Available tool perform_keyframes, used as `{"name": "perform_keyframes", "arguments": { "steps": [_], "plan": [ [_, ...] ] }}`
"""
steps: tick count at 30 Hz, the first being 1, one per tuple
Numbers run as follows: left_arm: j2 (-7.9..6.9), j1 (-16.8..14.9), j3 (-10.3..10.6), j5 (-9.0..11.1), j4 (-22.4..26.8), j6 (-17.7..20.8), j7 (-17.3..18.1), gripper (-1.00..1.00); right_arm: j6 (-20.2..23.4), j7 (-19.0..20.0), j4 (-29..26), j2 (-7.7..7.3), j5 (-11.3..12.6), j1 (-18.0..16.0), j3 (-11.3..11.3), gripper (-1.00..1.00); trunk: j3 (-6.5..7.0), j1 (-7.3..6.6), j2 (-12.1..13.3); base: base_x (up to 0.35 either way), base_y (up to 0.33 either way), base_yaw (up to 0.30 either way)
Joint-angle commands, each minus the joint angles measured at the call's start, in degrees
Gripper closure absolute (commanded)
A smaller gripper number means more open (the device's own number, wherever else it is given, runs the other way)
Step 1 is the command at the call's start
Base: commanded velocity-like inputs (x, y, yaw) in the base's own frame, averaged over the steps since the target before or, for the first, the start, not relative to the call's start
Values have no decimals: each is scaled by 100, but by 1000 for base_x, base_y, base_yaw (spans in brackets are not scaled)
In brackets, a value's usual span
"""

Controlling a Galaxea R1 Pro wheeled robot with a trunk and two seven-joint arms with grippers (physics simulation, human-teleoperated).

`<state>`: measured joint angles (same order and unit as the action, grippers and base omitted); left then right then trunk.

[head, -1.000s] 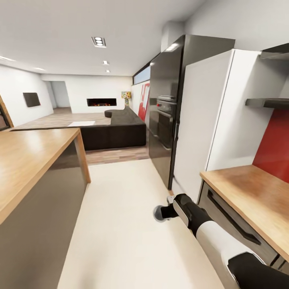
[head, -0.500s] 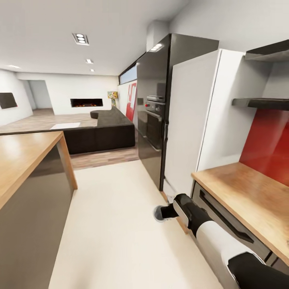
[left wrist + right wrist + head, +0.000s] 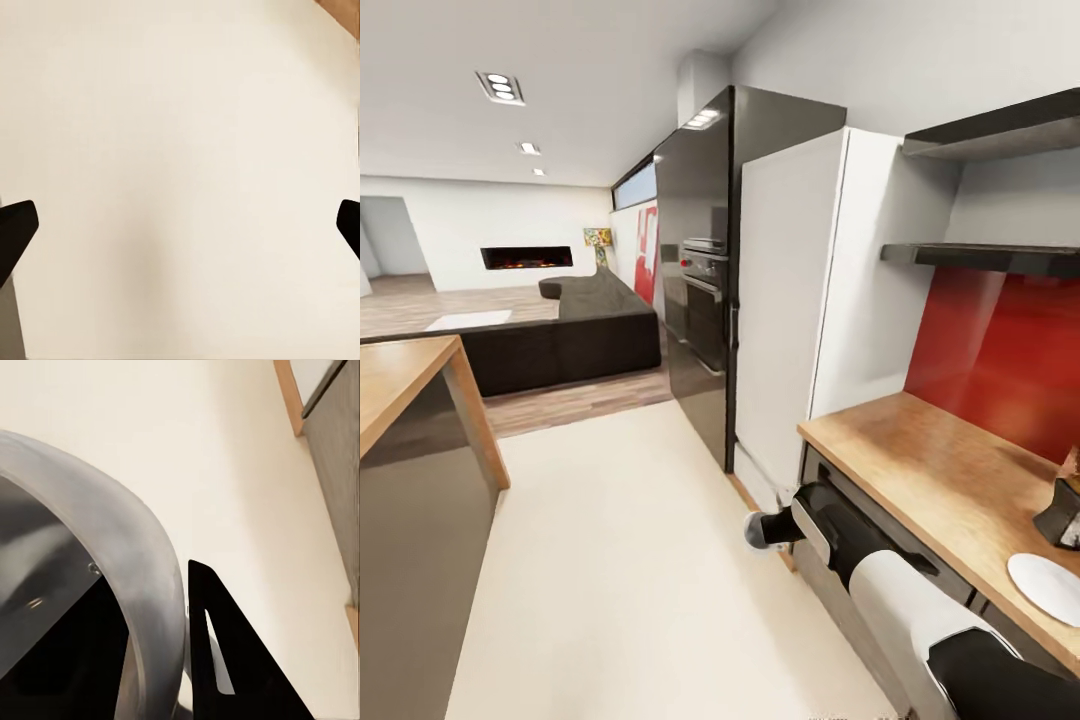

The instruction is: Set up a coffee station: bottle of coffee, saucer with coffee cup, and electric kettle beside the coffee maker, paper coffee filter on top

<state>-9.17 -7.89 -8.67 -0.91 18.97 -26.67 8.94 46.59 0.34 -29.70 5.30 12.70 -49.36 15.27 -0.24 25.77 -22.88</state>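
While the robot is in transit | right hand (image 3: 758, 530) clamped on grey metal electric kettle (image 3: 112, 585); left hand (image 3: 180, 225) fingers apart over floor | white round saucer (image 3: 1048, 587) on wooden tabletop (image 3: 920, 470) beside red backsplash | next, likely: turn toward tabletop, set kettle down

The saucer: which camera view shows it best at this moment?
The head view. The saucer lies flat on the wooden countertop at that picture's right edge, beside a dark object cut off by the frame. The left wrist view looks down at pale floor; the right wrist view has floor and a grey curved part, no saucer.
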Motion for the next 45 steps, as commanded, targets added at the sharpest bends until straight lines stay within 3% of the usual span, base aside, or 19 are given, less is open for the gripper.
{"name": "perform_keyframes", "arguments": {
  "steps": [1, 12, 20, 25, 29, 33, 37, 45],
  "plan": [
    [-8, -1, -40, -18, -8, -59, 49, -100, 17, 10, -1, -3, 14, -4, 22, 100, -3, 2, -5, 0, 0, -263],
    [20, -2, -12, -49, -16, -136, 47, -100, 17, 10, 6, 5, 14, -4, 28, 100, -3, 2, -5, 0, 8, -263],
    [21, -2, -17, -41, -16, -137, 47, -100, 0, 18, 8, 6, 7, -4, 41, 100, -3, 2, -5, 0, 232, -261],
    [25, -2, -20, -45, -16, -133, 47, -100, -357, 46, 0, 37, 5, -4, 69, 100, -3, 2, -5, 0, 79, -163],
    [23, -2, -20, -43, -10, -130, 47, -100, -485, 310, -7, 64, 5, -4, 303, 100, -3, 2, -5, 0, 10, -28],
    [21, -2, -21, -41, -8, -129, 47, -100, -513, 864, -9, 76, 5, -4, 549, 100, -3, 2, -5, 0, 2, -6],
    [16, -4, -17, -31, -7, -128, 47, -100, -518, 1083, -5, 76, 5, -4, 596, 100, -3, 2, -5, 0, 0, -1],
    [16, -6, -12, -31, -3, -127, 47, -100, -519, 1128, -246, 72, 5, -4, 562, 100, -3, 2, -5, 0, 0, 0]
  ]
}}
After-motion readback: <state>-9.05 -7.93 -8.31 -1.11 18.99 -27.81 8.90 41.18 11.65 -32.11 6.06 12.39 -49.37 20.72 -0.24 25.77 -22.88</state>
